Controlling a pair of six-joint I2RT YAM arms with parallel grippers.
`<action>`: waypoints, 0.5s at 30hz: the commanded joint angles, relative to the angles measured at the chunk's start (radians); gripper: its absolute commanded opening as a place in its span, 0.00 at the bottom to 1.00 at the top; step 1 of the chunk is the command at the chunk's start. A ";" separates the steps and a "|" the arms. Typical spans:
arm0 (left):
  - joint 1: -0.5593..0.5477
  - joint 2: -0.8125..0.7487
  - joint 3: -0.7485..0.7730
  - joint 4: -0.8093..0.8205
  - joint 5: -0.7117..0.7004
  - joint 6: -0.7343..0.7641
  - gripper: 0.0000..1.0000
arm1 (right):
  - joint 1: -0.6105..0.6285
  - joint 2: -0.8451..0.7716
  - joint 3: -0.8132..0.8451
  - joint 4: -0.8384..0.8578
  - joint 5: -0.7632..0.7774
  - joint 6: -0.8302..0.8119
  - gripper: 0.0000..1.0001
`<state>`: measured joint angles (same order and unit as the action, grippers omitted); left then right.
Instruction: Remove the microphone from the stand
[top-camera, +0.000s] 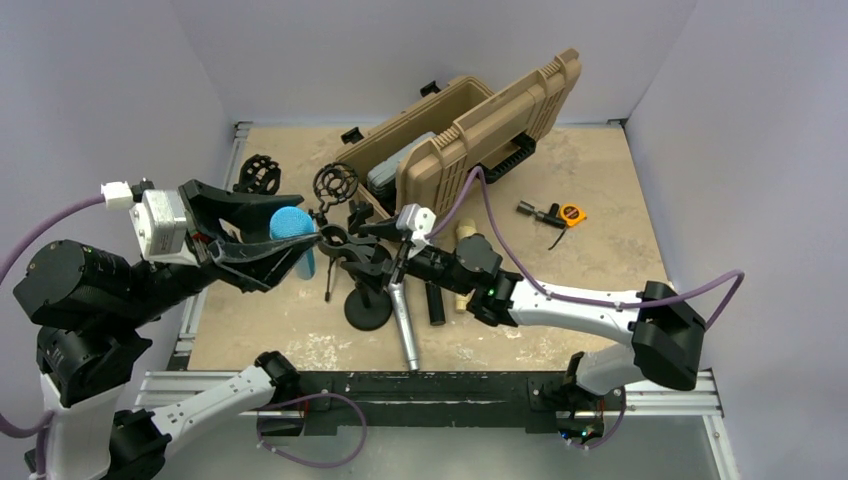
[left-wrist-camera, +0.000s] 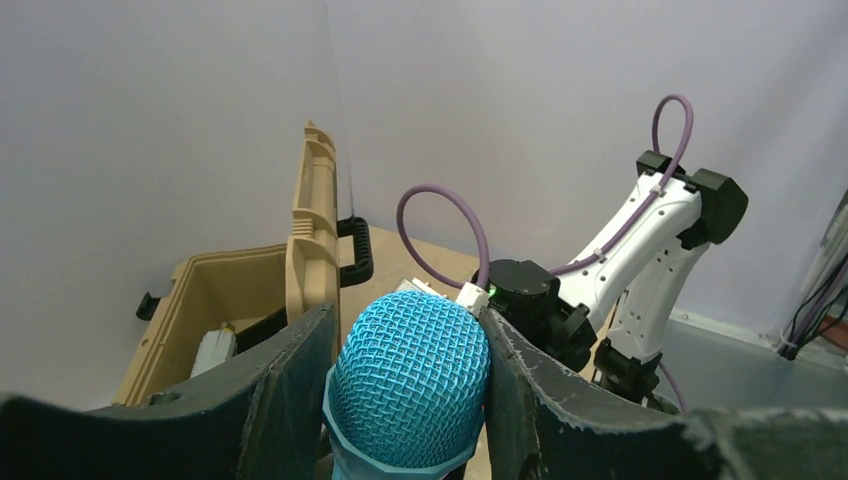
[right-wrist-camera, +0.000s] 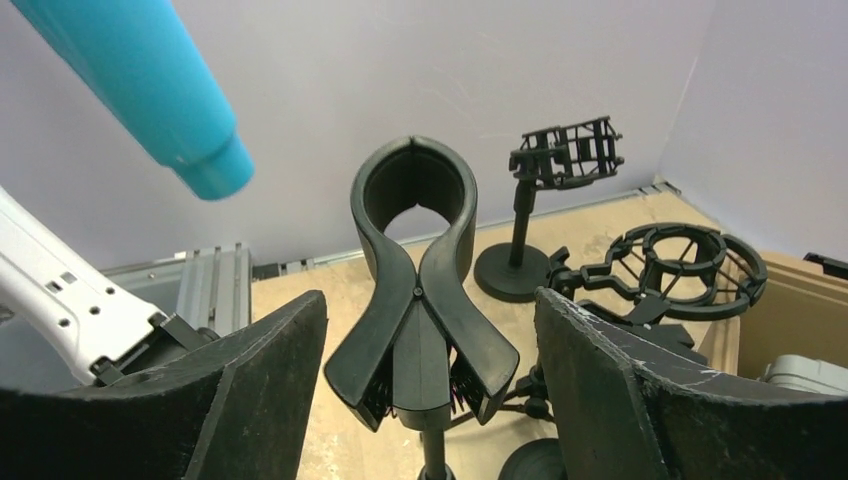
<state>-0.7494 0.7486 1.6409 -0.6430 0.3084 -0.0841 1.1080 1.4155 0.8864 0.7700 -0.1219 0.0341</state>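
Microphone (left-wrist-camera: 410, 385), bright blue, is pinched by its mesh head between the dark fingers of the left gripper (left-wrist-camera: 408, 318). It hangs clear of the stand's clip (right-wrist-camera: 415, 250), up and to the left of it. Right gripper (right-wrist-camera: 430, 300) is spread wide around that clip, with gaps on both sides and touching nothing.

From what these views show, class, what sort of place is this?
Probably a robot test cell, not a studio: robot arms bolted to a rail, plain walls boxing in the table, microphone stands laid out as props.
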 joint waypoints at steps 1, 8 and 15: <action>-0.005 0.013 -0.008 0.119 -0.084 -0.106 0.00 | -0.004 -0.092 0.052 0.031 -0.031 0.048 0.74; -0.006 0.049 -0.009 0.138 -0.067 -0.173 0.00 | -0.005 -0.224 0.007 0.111 -0.202 0.087 0.77; -0.005 0.064 -0.083 0.291 0.052 -0.283 0.00 | -0.004 -0.190 0.072 0.188 -0.281 0.175 0.78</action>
<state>-0.7494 0.7929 1.5875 -0.5030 0.2844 -0.2737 1.1053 1.1839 0.8925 0.9012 -0.3187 0.1375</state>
